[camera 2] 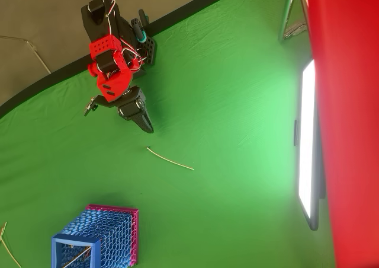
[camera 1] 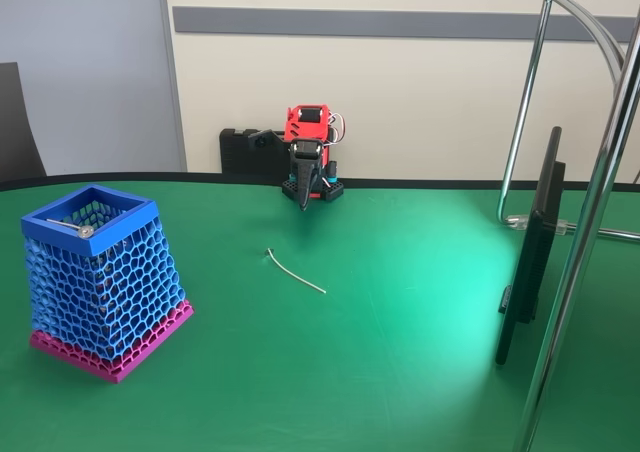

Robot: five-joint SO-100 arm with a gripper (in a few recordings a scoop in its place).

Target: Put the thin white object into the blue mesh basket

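The gripper (camera 2: 144, 124) hangs folded near the arm's base, its fingers pressed together with nothing in them, so the reach has not begun; the white stick (camera 2: 170, 159) lies flat on the green table (camera 2: 237, 102), a little way in front of the gripper; the blue basket (camera 2: 98, 235) stands well away from the stick, open end up, ready to take it; a thin rod (camera 1: 68, 227) already rests inside the basket
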